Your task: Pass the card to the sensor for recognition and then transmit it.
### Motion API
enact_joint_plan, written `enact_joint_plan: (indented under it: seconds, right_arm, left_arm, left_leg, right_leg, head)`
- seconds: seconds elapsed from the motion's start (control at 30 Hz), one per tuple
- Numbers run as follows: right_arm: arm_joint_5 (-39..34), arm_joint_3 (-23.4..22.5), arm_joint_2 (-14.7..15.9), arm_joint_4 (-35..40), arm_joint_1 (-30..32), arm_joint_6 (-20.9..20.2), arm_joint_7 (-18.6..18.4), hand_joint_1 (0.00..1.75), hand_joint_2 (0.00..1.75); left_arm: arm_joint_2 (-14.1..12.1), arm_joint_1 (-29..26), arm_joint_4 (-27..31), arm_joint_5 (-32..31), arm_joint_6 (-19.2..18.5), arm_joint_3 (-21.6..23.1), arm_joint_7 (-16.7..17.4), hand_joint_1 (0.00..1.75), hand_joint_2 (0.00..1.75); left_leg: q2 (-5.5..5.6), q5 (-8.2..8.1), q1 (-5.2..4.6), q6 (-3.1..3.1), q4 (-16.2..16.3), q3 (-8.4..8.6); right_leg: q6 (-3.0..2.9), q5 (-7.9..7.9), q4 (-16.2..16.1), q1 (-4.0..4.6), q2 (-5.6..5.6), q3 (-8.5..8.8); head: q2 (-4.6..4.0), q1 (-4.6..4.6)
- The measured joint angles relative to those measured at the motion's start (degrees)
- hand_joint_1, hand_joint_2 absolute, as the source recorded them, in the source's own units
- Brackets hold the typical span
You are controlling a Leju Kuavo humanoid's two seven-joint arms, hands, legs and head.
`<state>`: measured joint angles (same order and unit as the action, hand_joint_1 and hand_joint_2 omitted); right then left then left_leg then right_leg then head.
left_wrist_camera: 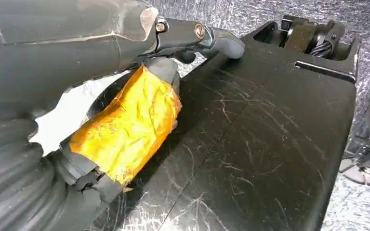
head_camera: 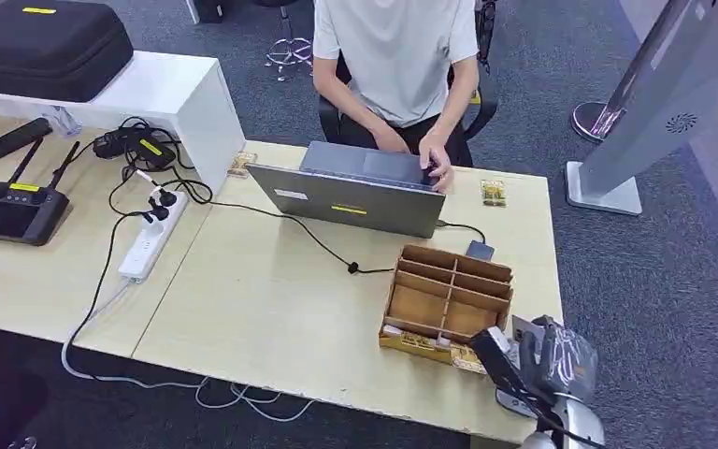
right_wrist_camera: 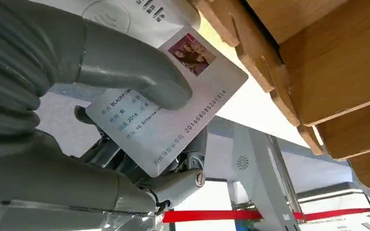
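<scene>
Right hand [head_camera: 552,360] at the near right corner of the light wooden surface [head_camera: 271,309], pinching a white card [right_wrist_camera: 171,101] between the thick grey thumb and the darker fingers [right_wrist_camera: 183,180] under it. Card printed with a small photo at one corner, lines of text and a long number, held just beside the wooden compartment organiser [head_camera: 447,297], with the white sensor [right_wrist_camera: 139,14] bearing a wave symbol right behind its far end. In the head view, hand just off the organiser's near right corner, a dark slim part of it angled toward the box.

Left hand [left_wrist_camera: 125,120] seen from its wrist camera, a part wrapped in yellow tape, a dark finger stretched out above a scratched black panel; cannot tell whether spread or closed, nothing seen in its grasp.

Across the surface, a grey laptop [head_camera: 355,192] open toward a seated person [head_camera: 397,65] in a pale shirt, one of their hands on its keyboard. A white power strip [head_camera: 152,238] with black cables to the left, a black controller with antennas [head_camera: 17,208] further left, a black case [head_camera: 47,42] on a white shelf beyond. A grey kiosk stand [head_camera: 650,103] on the carpet at right.
</scene>
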<state>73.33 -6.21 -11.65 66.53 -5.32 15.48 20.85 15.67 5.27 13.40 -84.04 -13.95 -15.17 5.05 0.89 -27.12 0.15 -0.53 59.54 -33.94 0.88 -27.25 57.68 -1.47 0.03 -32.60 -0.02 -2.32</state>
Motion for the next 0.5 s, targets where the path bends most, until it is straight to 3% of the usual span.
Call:
enact_joint_plan:
  seconds: [0.23, 0.4, 0.5]
  right_arm:
    - [-0.2, 2.1, -0.7, 2.7, -4.6, 0.9, -0.4, 1.75, 1.75]
    - [-0.1, 5.5, -0.9, 6.5, -14.0, -1.1, -4.7, 1.75, 1.75]
    - [1.7, 6.4, -1.4, 5.9, -21.8, -2.7, -10.9, 1.75, 1.75]
  left_arm:
    - [0.0, 0.5, 0.0, -2.6, -2.2, 3.0, -0.4, 0.00, 1.75]
    - [0.0, 0.9, 0.0, -3.0, -4.0, 5.1, -0.9, 0.00, 1.75]
    - [-0.1, 1.0, 0.0, -3.0, -4.6, 6.6, -1.5, 0.00, 1.75]
  left_leg:
    - [0.07, 0.07, -0.01, 0.02, 0.0, -0.04]
    - [0.32, 0.20, -0.04, 0.09, 0.0, -0.13]
    - [0.68, 0.37, -0.12, 0.01, 0.0, -0.36]
  right_leg:
    - [-0.01, 0.02, 0.0, -0.01, -0.02, 0.00]
    - [0.04, 0.10, 0.1, -0.09, -0.05, -0.10]
    - [0.12, 0.15, 0.2, -0.26, -0.25, -0.30]
  head:
    - [0.00, 0.00]
    - [0.00, 0.00]
    - [0.00, -0.02]
